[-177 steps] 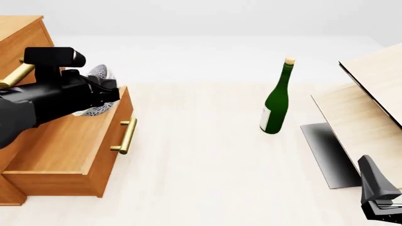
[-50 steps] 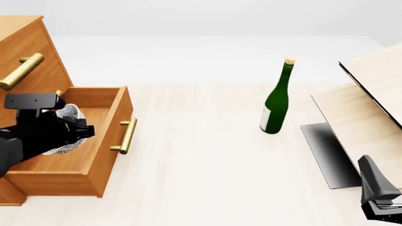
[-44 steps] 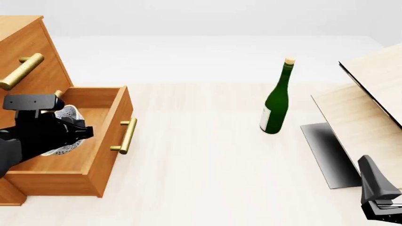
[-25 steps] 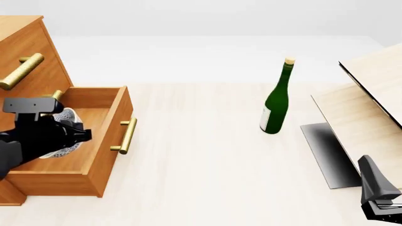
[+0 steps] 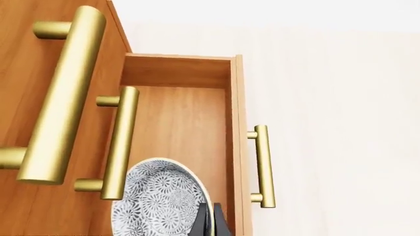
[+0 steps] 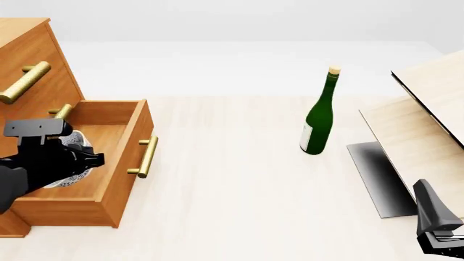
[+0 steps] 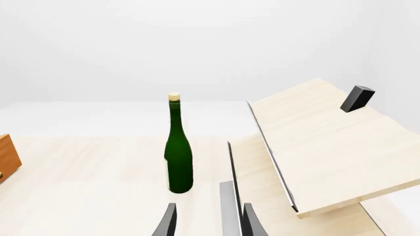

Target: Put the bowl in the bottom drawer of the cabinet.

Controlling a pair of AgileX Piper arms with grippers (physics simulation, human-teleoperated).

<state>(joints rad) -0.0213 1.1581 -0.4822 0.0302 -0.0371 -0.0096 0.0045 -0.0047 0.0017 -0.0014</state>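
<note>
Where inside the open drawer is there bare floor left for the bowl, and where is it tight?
Bare drawer floor lies beyond the bowl, up to the back wall. It is tight on the cabinet side, where the bowl sits under an upper drawer's handle, and beside the left pincer.

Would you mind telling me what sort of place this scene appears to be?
Most likely a simulated tabletop test scene, not a real room. A pale wooden table sits against a blank white backdrop, bearing only an orange-brown wooden cabinet with brass bar handles, an upright green wine bottle, and slanted pale wooden boards.
</note>
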